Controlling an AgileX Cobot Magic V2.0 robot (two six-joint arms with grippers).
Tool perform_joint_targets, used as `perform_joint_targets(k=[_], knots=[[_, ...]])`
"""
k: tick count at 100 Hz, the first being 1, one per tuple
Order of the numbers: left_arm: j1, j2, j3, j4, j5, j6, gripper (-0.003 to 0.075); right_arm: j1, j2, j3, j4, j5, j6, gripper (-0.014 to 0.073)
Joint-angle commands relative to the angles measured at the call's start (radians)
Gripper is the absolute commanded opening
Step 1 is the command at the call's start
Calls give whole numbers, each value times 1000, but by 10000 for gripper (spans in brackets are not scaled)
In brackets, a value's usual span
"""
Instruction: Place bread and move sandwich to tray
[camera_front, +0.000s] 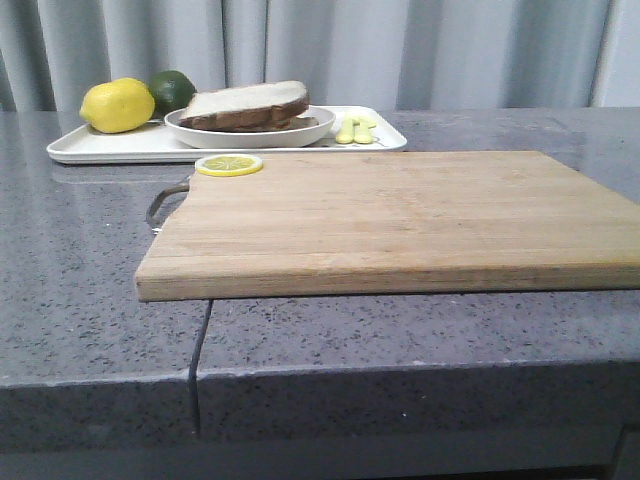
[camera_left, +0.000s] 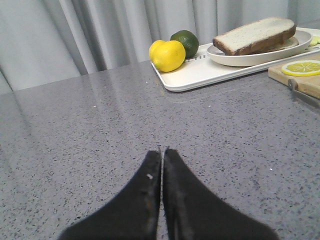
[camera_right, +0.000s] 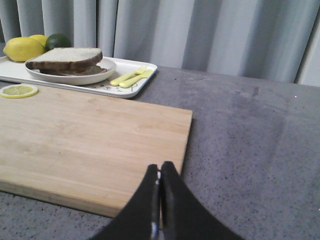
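The bread (camera_front: 245, 100), a thick white slice with a dark crust, lies on top of a flatter brown-crusted slice. Together they make the sandwich (camera_right: 64, 57) on a round white plate (camera_front: 250, 135). The plate stands on the white tray (camera_front: 110, 148) at the back left. My left gripper (camera_left: 162, 150) is shut and empty, low over bare counter well short of the tray (camera_left: 200, 75). My right gripper (camera_right: 160, 167) is shut and empty at the near right corner of the wooden cutting board (camera_right: 90, 140). Neither gripper shows in the front view.
A lemon (camera_front: 117, 105) and a lime (camera_front: 172, 90) sit on the tray's left end. Yellow cutlery (camera_front: 356, 130) lies on its right end. A lemon slice (camera_front: 229, 165) rests on the far left corner of the cutting board (camera_front: 400, 220). The board has a metal handle on its left side.
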Motion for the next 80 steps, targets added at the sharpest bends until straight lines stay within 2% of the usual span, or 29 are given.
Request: perform_joint_targets(k=[1, 29, 80], knots=[[3, -30, 17, -10, -74, -5, -20, -8, -23, 9, -23, -78, 29, -69], [3, -30, 17, -10, -74, -5, -20, -56, -111, 81, 23, -65, 29, -69], [3, -30, 17, -10, -74, -5, -20, -58, -111, 81, -29, -27, 27, -69]])
